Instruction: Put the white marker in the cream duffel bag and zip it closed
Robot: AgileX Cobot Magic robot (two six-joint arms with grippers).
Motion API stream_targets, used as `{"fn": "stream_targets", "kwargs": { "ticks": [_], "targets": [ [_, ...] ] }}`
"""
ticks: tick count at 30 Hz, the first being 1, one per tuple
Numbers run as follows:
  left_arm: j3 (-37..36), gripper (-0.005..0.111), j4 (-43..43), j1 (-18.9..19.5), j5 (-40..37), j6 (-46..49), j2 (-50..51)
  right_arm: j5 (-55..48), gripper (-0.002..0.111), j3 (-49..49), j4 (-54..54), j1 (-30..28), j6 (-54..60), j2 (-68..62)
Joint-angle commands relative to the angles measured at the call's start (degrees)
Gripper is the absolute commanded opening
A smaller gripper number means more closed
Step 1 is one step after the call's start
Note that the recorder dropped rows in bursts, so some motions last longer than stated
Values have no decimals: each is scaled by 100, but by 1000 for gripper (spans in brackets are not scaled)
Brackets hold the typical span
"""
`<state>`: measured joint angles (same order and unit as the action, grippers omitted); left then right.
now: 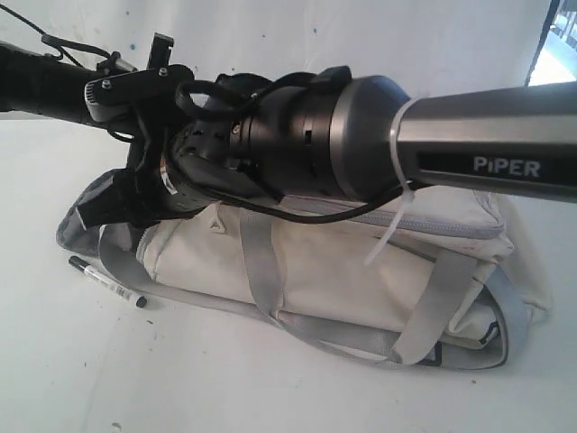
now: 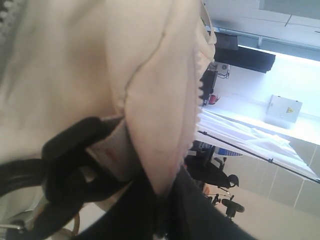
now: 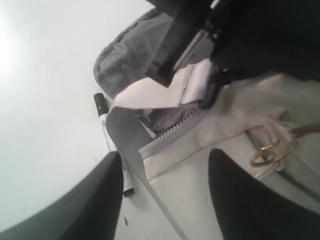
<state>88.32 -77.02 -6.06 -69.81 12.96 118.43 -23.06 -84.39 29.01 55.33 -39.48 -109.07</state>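
**A:** Where do things stand?

**B:** The white marker (image 1: 106, 281) lies on the desk (image 1: 270, 379), just beside the open end of the cream duffel bag (image 1: 343, 262) and not in it. The left gripper (image 2: 100, 157) is pressed together on the bag's edge by the zipper. The right gripper (image 3: 167, 165) is spread and empty, near the marker.

**A:** How best to make the pick?

**B:** My judgement: a grey strap (image 3: 125, 145) runs alongside the barrel in the right wrist view, and I can't tell whether they touch. Take the capped end, clear of the strap, with the jaws across the barrel. Close gently, as it may roll.
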Motion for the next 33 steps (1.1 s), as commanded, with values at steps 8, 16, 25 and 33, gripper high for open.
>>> {"fn": "stream_targets", "kwargs": {
  "ticks": [8, 16, 25, 33],
  "targets": [
    [45, 0, -360, 26, -15, -100, -115, -619, 49, 82, 2074, -3, -2109, -47],
    [45, 0, -338, 26, -15, -100, -115, -557, 49, 82, 2633, -107, -3030, -181],
    [45, 0, -366, 26, -15, -100, -115, -320, 49, 82, 2865, -345, -3290, -314],
    [45, 0, -292, 26, -15, -100, -115, 257, 38, 82, 3254, -397, -3277, -536]
  ]
}}
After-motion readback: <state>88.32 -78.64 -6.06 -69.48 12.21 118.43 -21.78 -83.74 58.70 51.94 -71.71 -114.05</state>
